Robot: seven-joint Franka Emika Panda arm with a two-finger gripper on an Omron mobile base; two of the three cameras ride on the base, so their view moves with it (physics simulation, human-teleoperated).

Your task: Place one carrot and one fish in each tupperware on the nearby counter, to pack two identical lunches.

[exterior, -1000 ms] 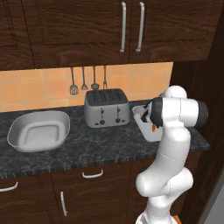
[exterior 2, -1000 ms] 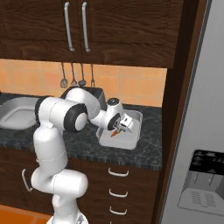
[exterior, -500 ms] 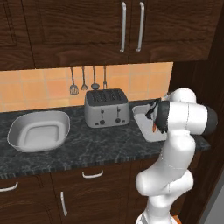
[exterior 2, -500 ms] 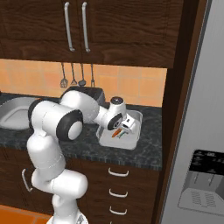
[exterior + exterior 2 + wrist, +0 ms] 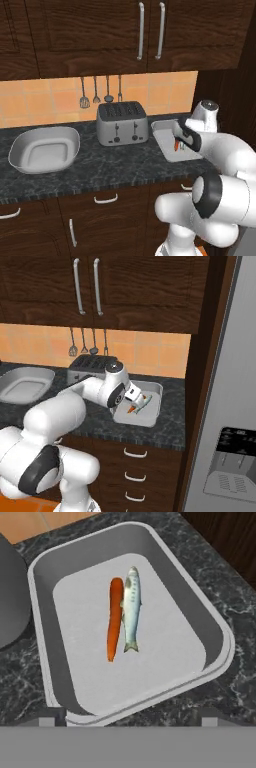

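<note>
1. My end effector (image 5: 141, 401) hangs over the rectangular light-grey lidless tub (image 5: 214, 631), its two dark finger tips (image 5: 46, 718) standing wide apart and holding nothing.
2. That rectangular tub sits on the black-grey speckled stone bench (image 5: 115, 165), near the bench's right end and close to its back edge, just to the right of the silver slotted toaster (image 5: 121, 123).
3. Inside the tub lie an orange carrot (image 5: 114, 625) and a silvery-blue fish (image 5: 131, 608), side by side along the tub's length and touching along their sides.
4. Both rest flat on the tub floor, about in its middle, apart from all four walls.
5. In the right base view the carrot shows as an orange patch just under my end effector.
6. The second container, an oval light-grey lidless tub (image 5: 20, 148), stands towards the bench's left end, well apart from the toaster; I see nothing in it.
7. Four metal utensils (image 5: 95, 92) hang on the orange tiled wall (image 5: 40, 102) above the toaster.
8. Dark brown wood drawers (image 5: 107, 212) with curved silver handles run below the bench's front edge, and dark wood cupboards (image 5: 100, 30) with long silver handles hang above.
9. A grey fridge door (image 5: 227, 421) stands beyond the bench's right end.
</note>
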